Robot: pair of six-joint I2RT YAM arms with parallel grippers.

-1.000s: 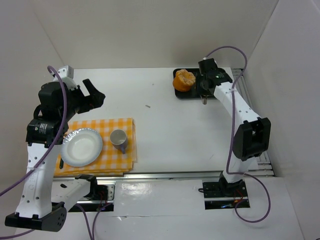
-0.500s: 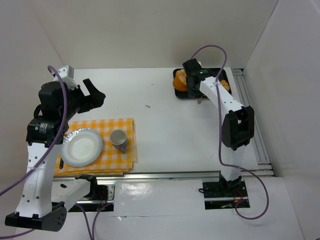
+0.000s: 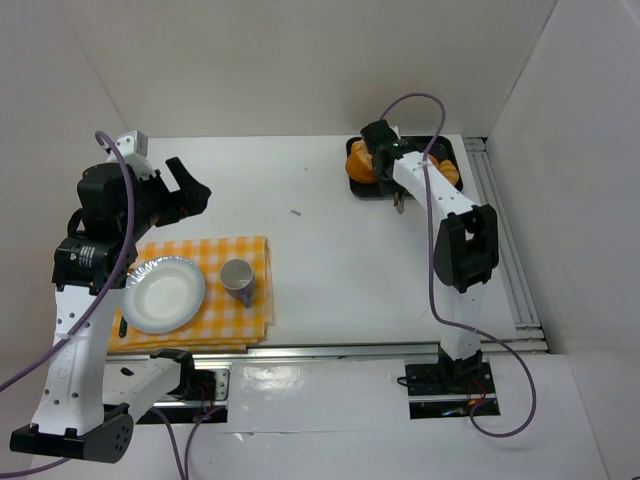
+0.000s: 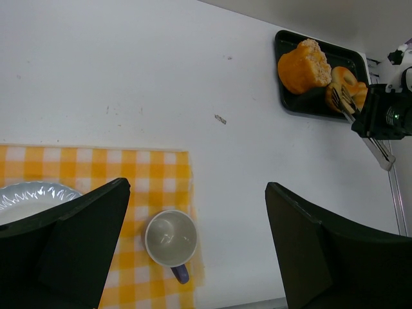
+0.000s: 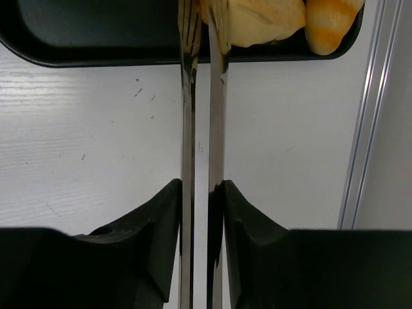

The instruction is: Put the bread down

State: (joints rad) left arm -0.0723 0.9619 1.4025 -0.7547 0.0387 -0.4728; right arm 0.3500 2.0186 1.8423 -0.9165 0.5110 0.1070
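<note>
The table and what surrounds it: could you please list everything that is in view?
table: 1, white, walled in by white panels
tray: 1, black, far right of the table
bread: at least 2 pieces, golden orange, in the tray
cloth: 1, yellow-and-white check, near left
plate: 1, white, empty, on the cloth
cup: 1, pale with a blue handle, empty, on the cloth right of the plate
tongs: 1, metal, tips at the bread
left gripper: black, open, above the cloth's far edge
right gripper: black, shut on the tongs, at the tray
</note>
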